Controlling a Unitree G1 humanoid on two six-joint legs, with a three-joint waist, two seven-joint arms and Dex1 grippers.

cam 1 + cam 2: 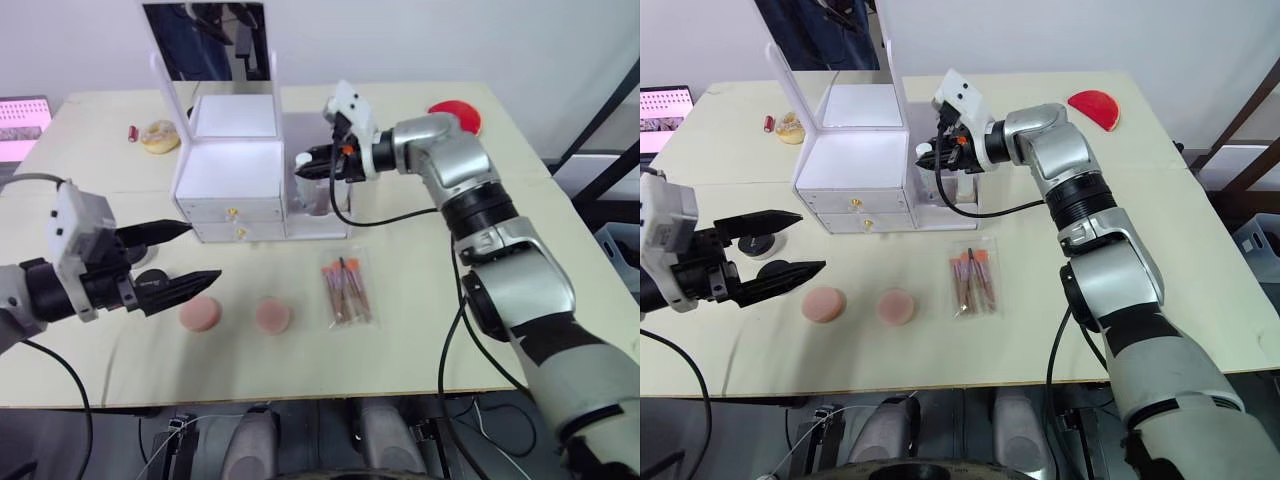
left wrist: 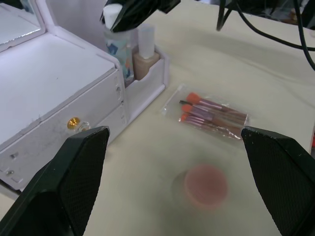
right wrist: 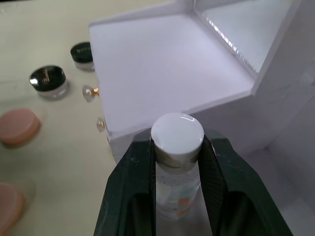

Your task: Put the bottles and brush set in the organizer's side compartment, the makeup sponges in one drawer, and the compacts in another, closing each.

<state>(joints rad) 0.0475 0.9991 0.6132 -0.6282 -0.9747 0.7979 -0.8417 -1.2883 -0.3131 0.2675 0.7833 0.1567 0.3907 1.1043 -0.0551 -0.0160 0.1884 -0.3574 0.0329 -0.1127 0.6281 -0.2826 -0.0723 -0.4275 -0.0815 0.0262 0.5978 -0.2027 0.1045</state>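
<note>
Up near the top middle of the head view, your right gripper (image 1: 307, 163) has its fingers pinched on the white-capped bottle (image 3: 177, 164), holding it upright right at the organizer's side compartment (image 1: 318, 205). From the right wrist cam you can see both fingers squeezing the neck just under the cap. From the left wrist cam the bottle sits just beside a second, beige bottle (image 2: 145, 58) that's already standing in that compartment. I can't tell if the held bottle's base is touching the compartment floor.

The organizer (image 1: 232, 170) itself is white, lid mirror up, both drawers with little gold knobs shut.

Your left gripper (image 1: 172, 256) is over at the left middle of the frame, fingers spread wide with nothing between them, hovering above the worktop (image 1: 420, 330) in front of the drawers. A dark-lidded compact (image 1: 758, 243) sits just behind its fingers; the right wrist cam shows a second dark-lidded compact (image 3: 81, 53) near it.

Two pink makeup sponges (image 1: 200, 313) (image 1: 272, 315) lie side by side on the worktop, lower centre, the left one just beside your left fingertips. The brush set (image 1: 346, 290) in its clear bag lies a bit right of them, in front of the organizer.

Far upper left there's a yellowish round thing (image 1: 160, 136) and a small red tube (image 1: 133, 132), and a red dish (image 1: 456, 116) upper right.
</note>
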